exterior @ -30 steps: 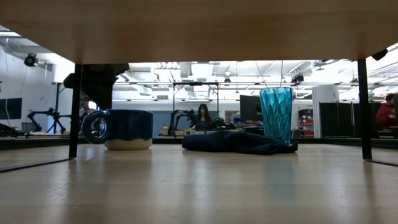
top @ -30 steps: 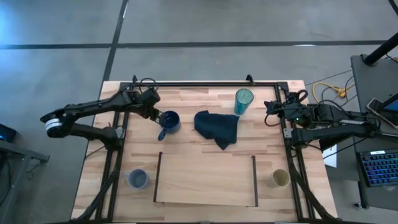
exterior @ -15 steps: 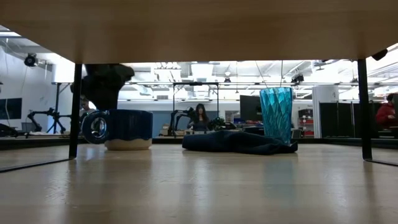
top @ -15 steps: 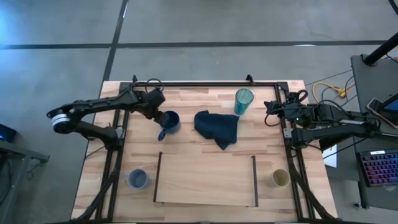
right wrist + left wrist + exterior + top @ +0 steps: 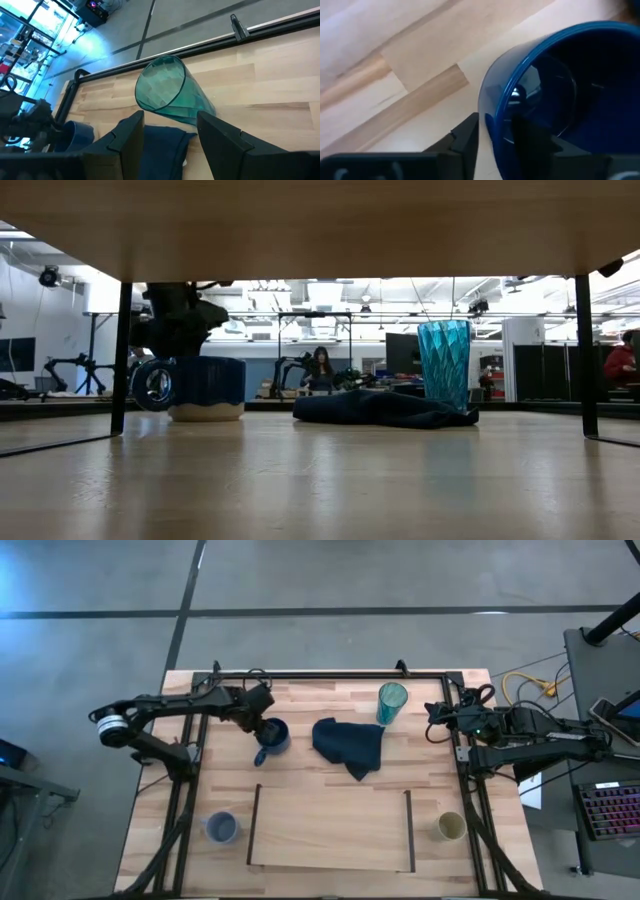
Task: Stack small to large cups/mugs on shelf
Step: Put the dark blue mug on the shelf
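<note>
Moved: the left hand has travelled further along the bench toward the dark blue glazed ceramic mug with a loop handle and now sits at its rim; the mug itself has not shifted.
Left hand: in the left wrist view one dark finger lies outside the mug's wall and the other inside, the rim between them; the fingers are narrowly parted, and whether they press the wall I cannot tell.
Blue mug: upright directly under the left hand, handle turned toward the shelf; its hollow looks dark and bare, nothing seen inside.
Right hand: the right hand waits at the bench's right edge, fingers partly open, holding nothing.
Teal tumbler: the tall translucent faceted teal tumbler stands upright ahead of the right hand, apart from it; nothing shows within.
Cloth: a crumpled dark blue cloth lies between mug and tumbler.
Small cups: a small grey-blue cup and a small beige cup sit just outside the shelf's two short sides, well away from both hands.
Shelf: the flat light-wood board with thin dark rails carries nothing.
</note>
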